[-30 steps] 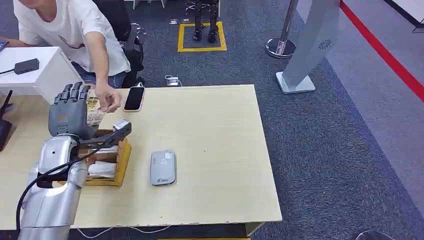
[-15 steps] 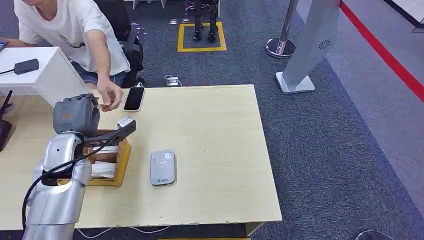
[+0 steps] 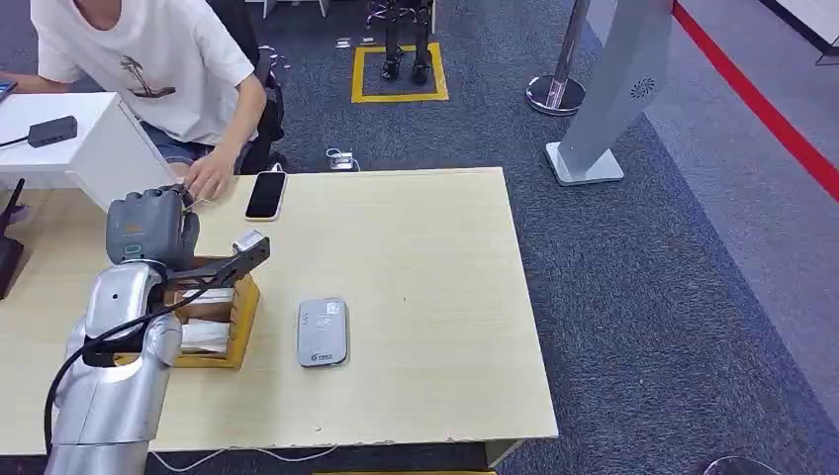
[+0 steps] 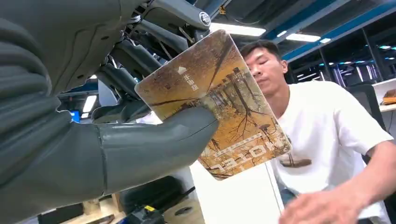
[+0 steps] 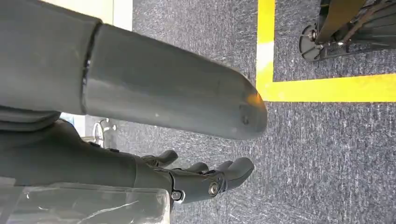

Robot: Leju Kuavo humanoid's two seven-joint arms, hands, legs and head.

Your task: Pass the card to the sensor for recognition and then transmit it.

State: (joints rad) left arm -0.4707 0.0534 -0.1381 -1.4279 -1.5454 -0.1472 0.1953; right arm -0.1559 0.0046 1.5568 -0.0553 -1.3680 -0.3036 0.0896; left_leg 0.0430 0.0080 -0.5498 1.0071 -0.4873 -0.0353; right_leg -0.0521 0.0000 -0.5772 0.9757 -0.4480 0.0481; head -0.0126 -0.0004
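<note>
Now my left hand (image 4: 116,140) pinches the card (image 4: 215,102), thumb against fingers; next, I judge, carry it over the sensor (image 3: 323,332).

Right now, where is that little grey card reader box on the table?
In the head view the grey card reader lies flat on the wooden table, near its front edge, just right of the wooden box beside the robot's left arm.

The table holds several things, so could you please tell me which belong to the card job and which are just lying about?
Job:
- card, held by left hand
- grey sensor

Lying about:
- phone
- wooden tray
</note>
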